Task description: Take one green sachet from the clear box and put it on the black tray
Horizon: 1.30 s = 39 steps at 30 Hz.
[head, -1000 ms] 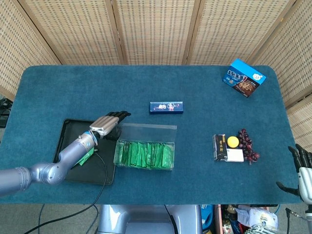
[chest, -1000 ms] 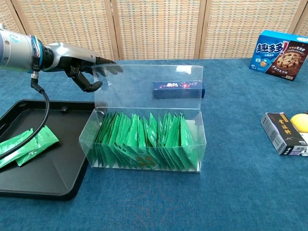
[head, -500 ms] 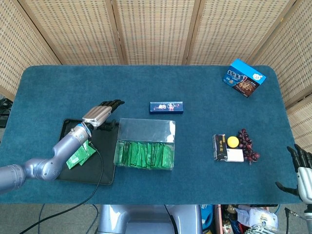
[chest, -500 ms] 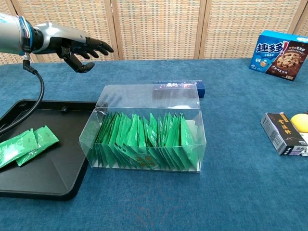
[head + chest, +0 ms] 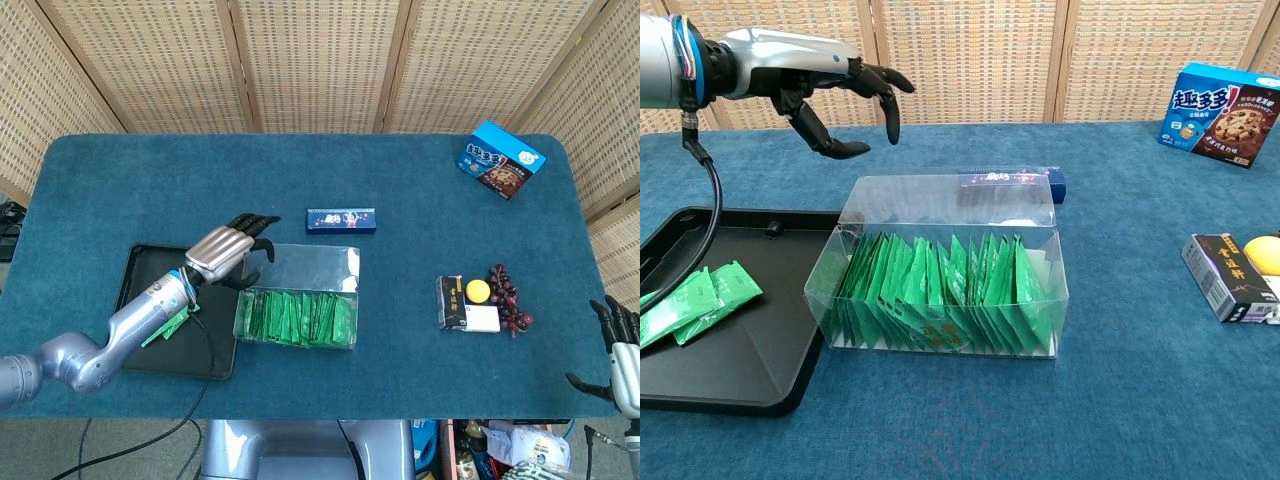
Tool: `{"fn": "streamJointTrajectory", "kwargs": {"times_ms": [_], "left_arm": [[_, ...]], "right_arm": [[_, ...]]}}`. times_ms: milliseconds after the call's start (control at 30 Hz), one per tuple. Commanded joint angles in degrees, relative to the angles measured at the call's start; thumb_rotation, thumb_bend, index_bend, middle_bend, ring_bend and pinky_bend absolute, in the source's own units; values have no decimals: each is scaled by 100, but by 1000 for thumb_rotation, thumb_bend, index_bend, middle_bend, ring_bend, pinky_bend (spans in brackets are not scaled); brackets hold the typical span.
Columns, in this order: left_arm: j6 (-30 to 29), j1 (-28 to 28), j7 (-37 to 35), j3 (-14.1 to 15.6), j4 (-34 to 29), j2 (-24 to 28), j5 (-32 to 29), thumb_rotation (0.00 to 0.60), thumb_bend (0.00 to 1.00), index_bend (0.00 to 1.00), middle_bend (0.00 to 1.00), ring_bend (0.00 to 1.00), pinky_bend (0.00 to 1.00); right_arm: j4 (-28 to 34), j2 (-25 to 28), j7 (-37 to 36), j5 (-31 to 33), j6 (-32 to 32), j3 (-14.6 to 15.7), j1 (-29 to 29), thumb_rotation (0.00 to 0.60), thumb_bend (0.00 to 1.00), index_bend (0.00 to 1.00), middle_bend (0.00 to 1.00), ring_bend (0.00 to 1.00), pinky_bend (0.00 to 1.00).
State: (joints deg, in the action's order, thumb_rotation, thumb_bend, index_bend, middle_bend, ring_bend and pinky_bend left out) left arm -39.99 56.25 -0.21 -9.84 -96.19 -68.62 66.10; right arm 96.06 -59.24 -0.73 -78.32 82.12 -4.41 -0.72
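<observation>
The clear box (image 5: 940, 285) sits at the lower centre of the chest view – a see-through plastic tub, its lid folded back flat behind it, packed with a row of green sachets (image 5: 940, 290) standing on edge. Touching its left side lies the black tray (image 5: 770, 350), shallow and rimmed. Two loose sachets (image 5: 695, 303) rest flat on the tray – at its left edge, overlapping.

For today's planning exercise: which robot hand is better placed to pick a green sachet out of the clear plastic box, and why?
The left robot hand. It hovers open just above the left end of the clear plastic box of green sachets, beside the black tray. The right robot hand hovers at the right table edge.
</observation>
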Motion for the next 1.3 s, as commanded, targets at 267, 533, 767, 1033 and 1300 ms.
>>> {"fn": "streamJointTrajectory", "kwargs": {"times_ms": [267, 533, 767, 1033, 1300], "left_arm": [[89, 123, -111, 112, 258, -531, 776, 600, 457, 442, 0, 0, 0], [185, 346, 145, 190, 466, -972, 1084, 600, 451, 469, 0, 0, 0], [383, 551, 282, 253, 587, -1179, 1251, 600, 451, 471, 0, 0, 0], [478, 684, 461, 330, 805, -1423, 1327, 600, 450, 476, 0, 0, 0], [471, 691, 524, 418, 916, -1503, 1336, 600, 449, 478, 0, 0, 0]], "right_arm": [[3, 27, -44, 50, -32, -13, -3, 600, 0, 0, 0, 0, 0], [-40, 41, -110, 141, -124, -35, -30, 600, 0, 0, 0, 0, 0], [-54, 48, -132, 183, -150, -43, -33, 600, 0, 0, 0, 0, 0], [-71, 51, -142, 237, -175, -61, -39, 600, 0, 0, 0, 0, 0], [-82, 55, -168, 256, -197, -67, -46, 600, 0, 0, 0, 0, 0]]}}
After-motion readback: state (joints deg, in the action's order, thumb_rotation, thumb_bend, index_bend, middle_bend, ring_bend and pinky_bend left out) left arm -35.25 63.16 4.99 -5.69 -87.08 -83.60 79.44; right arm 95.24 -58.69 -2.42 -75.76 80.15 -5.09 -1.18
